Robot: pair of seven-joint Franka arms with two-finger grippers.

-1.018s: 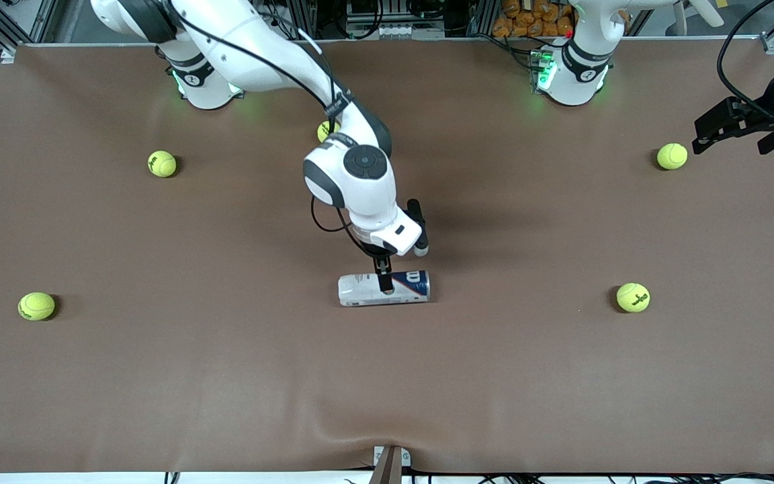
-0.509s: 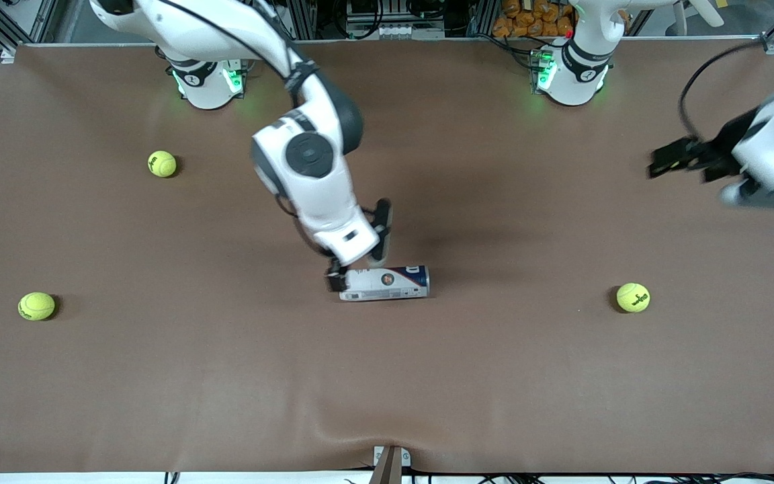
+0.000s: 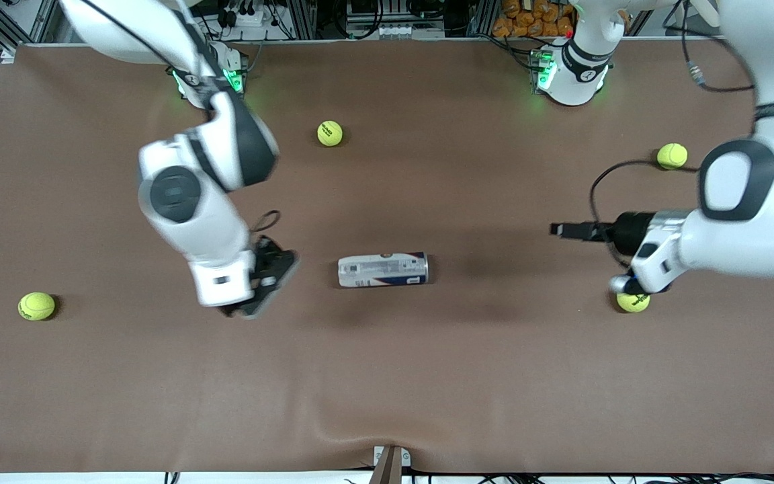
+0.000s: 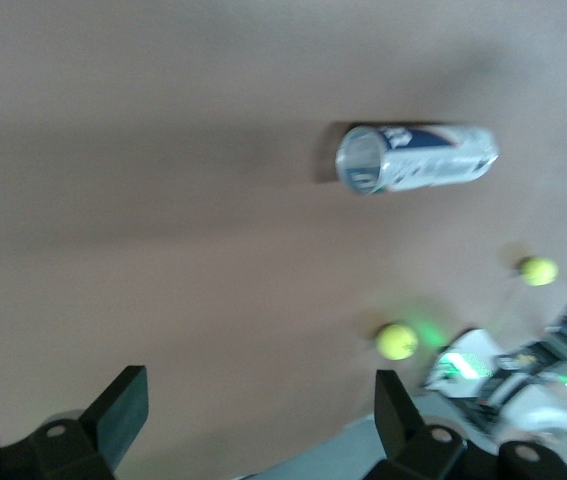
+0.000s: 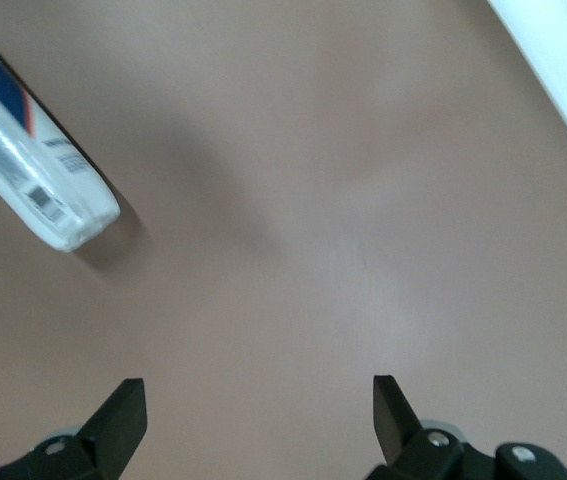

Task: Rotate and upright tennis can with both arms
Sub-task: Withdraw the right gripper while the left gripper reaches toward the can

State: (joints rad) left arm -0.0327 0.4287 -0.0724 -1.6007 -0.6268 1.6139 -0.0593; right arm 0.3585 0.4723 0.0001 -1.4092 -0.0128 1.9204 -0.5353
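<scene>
tennis can [image 3: 383, 269] lies on its side at the middle of the frame, long axis running across the bench [image 3: 387, 376] between the two arms' ends. white end toward the right arm's end, dark-blue end with the open mouth toward the left arm's end. nothing touches it. the left wrist view [image 4: 415, 158] looks straight into the mouth; the right wrist view [image 5: 33, 165] catches the white end at its frame edge.

right tool [image 3: 263, 282] hangs well above the bench at centre-left of the frame, well apart from the can's white end, fingers [image 5: 123, 415] spread wide, nothing between them. left tool [image 3: 565, 230] at centre-right, pointed toward the can's mouth end, also well apart; fingers [image 4: 128, 405] wide, empty.

five tennis balls [image 3: 633, 301] scattered: one under the left arm's wrist at lower right, one at upper right [image 3: 672, 156], one upper centre [image 3: 330, 133], one far left [image 3: 36, 306]; the fifth i see only in the left wrist view.

risks, as i judge them:
- can is round and light; a push from one tool before the other arrives would likely roll or skid it toward or away from the camera.
- clear plastic wall may flex or slip under an end-on squeeze, popping the can out mid-rotation.
- uneven timing between the arms could tip it past upright.
- left arm's wrist hangs high above a ball; dropping lower could knock it loose toward the can.
</scene>
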